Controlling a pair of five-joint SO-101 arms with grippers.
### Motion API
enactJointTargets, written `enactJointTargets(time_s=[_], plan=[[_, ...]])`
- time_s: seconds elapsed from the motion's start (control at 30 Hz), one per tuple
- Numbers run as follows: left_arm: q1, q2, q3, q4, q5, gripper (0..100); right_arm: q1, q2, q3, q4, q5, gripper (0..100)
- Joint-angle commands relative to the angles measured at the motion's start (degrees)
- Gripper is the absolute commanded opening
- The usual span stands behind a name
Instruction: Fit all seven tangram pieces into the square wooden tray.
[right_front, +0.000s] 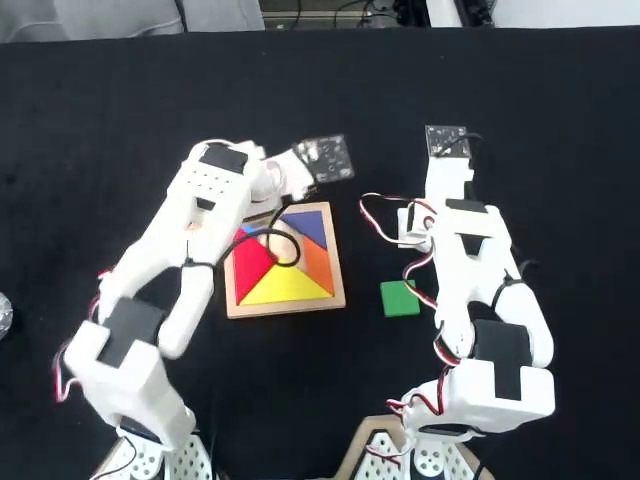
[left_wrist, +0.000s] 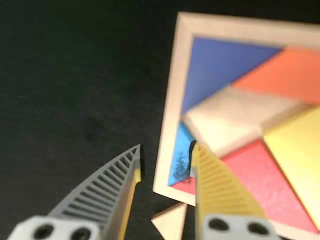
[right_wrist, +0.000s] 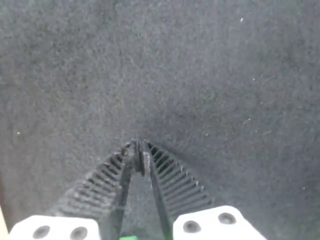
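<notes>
My left tool (left_wrist: 166, 148) is part open and hovers over one wall of the square wooden tray (right_front: 285, 303), which sits about mid-counter. One finger is above the black counter (right_front: 560, 100) and the other is above the light-blue piece (left_wrist: 179, 155) in that corner. My right tool (right_wrist: 136, 147) is pinched closed on nothing, over bare cloth near the middle of the counter.

The green square (right_front: 399, 298) lies flat on the counter just beside the tray, on the side facing the right edge. A bare patch of tray floor (left_wrist: 235, 120) shows between the blue, orange and red pieces, and I take that to be its seat.

As I judge it, my job now is to tidy the corner. I should press the light-blue piece snug against the wall with the inner finger, slowly, so the tray does not skate or tip. I'd keep the push low and level, because a lifted edge would ride over the red piece beside it. The gap has to stay square and open, or the green piece will jam.
</notes>
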Motion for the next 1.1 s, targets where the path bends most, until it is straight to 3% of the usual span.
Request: enactJointTargets(time_s=[0.0,0.17,0.33,0.5,0.7,0.87,1.07], plan=[[1.5,-13.2,-2.5,0.5,7.6,17,0.3,-6.6,-0.3,-0.2,-0.1,1.1],[-0.5,-25.4,-1.0,2.1,19.0,17,2.0,-18.2,4.0,2.4,0.3,1.2],[-7.2,-41.5,5.1,14.0,31.0,16,1.8,-23.2,-3.2,20.2,6.2,7.5],[-16.0,-60.6,22.4,14.6,38.0,16,1.5,-20.8,-11.3,35.7,6.9,14.1],[-24.7,-74.0,46.0,9.1,39.0,16,-7.1,-19.0,-13.2,46.7,16.0,17.9],[-30.6,-72.4,60.8,-0.4,39.1,16,-11.5,-18.5,-8.8,47.8,7.6,22.3],[-37.1,-74.6,69.2,-1.6,39.1,16,-14.4,-17.4,-0.8,44.0,5.4,22.6]])
